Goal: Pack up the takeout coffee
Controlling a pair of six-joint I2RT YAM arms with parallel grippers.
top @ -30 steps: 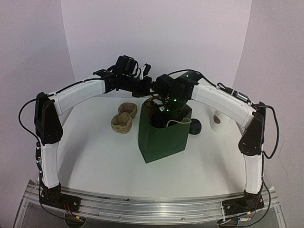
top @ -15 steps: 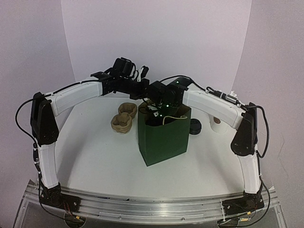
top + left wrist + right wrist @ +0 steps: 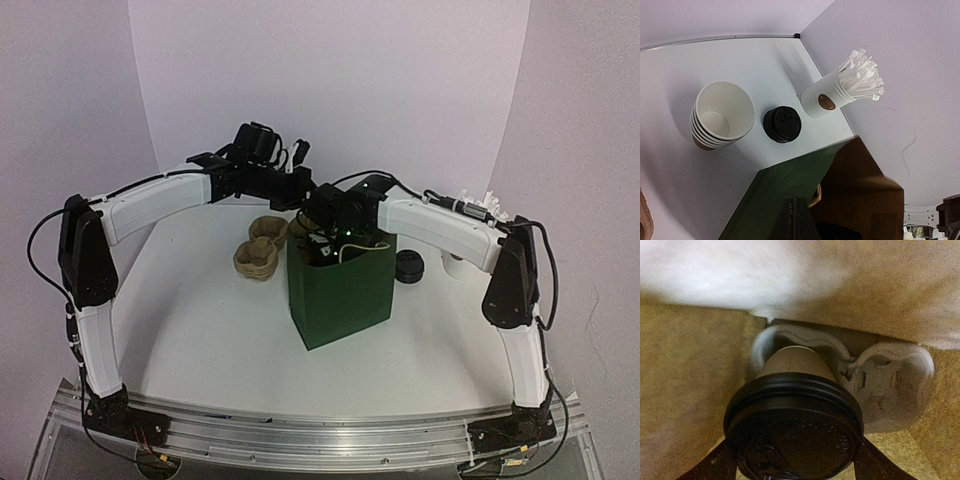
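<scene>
R jaws grip the coffee (image 3: 794,365) by its lid (image 3: 795,435), one finger each side. Cup foot is being lowered toward a pulp tray (image 3: 890,385) inside the green bag (image 3: 340,295), mid surface (image 3: 200,320). L jaws look closed at bag rim; can't tell if pinching it.

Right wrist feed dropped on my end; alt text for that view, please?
The takeout coffee, black dome lid nearest the camera, is just above one well of a grey pulp carrier, brown paper walls around it. The right gripper straddles the lid; grip unclear.
</scene>
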